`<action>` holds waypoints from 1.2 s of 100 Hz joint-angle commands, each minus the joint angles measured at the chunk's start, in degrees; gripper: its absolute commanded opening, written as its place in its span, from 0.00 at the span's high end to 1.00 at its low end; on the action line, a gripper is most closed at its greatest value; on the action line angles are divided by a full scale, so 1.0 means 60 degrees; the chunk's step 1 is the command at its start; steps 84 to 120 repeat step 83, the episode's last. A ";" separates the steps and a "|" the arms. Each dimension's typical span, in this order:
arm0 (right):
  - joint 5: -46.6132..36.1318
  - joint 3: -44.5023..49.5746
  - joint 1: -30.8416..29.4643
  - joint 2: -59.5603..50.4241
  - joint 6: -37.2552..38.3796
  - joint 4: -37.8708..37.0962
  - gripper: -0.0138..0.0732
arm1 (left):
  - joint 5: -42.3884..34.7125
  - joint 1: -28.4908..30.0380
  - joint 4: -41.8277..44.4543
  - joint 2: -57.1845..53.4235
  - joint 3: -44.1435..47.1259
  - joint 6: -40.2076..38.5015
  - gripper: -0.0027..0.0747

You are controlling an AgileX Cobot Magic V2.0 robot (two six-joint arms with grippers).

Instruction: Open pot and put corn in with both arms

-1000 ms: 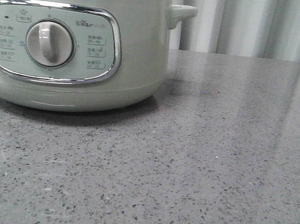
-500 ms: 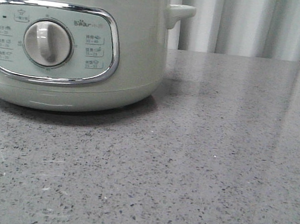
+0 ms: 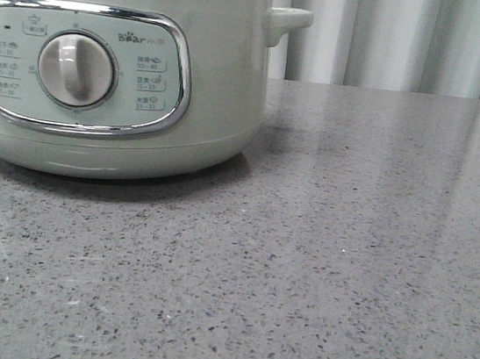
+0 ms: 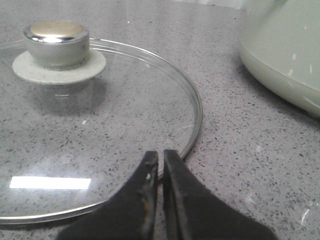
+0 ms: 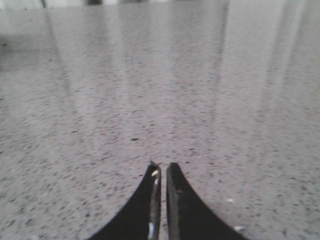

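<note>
The pale sage-green pot (image 3: 121,75) stands at the left of the front view, its chrome-framed panel and grey dial (image 3: 76,69) facing the camera, side handle (image 3: 288,19) to its right. No lid shows on its steel rim. Its wall also shows in the left wrist view (image 4: 285,50). A glass lid (image 4: 90,125) with a metal-topped knob (image 4: 56,42) lies flat on the counter beside the pot. My left gripper (image 4: 160,156) is shut and empty, just above the lid's near rim. My right gripper (image 5: 161,169) is shut and empty over bare counter. The corn is out of view.
Grey speckled stone counter (image 3: 346,247) stretches to the right of the pot. Pale curtains (image 3: 392,36) hang behind the counter's far edge.
The front view has shifted very slightly, so the pot sits a touch further left than a second ago. Nothing else differs.
</note>
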 commanded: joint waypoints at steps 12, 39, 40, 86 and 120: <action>-0.0042 0.0267 -0.0792 -0.0100 0.0027 0.0025 0.90 | -0.0221 -0.0061 0.0033 -0.0303 0.0255 -0.0086 0.99; -0.0134 0.0267 -0.0861 -0.0143 0.0027 0.0025 0.90 | -0.0221 -0.0061 0.0033 -0.0303 0.0255 -0.0086 0.99; -0.0134 0.0267 -0.0861 -0.0143 0.0027 0.0025 0.90 | -0.0221 -0.0061 0.0033 -0.0303 0.0255 -0.0086 0.99; -0.0134 0.0267 -0.0861 -0.0143 0.0027 0.0025 0.90 | -0.0221 -0.0061 0.0033 -0.0303 0.0255 -0.0086 0.99; -0.0134 0.0267 -0.0861 -0.0143 0.0027 0.0025 0.90 | -0.0221 -0.0061 0.0033 -0.0303 0.0255 -0.0086 0.99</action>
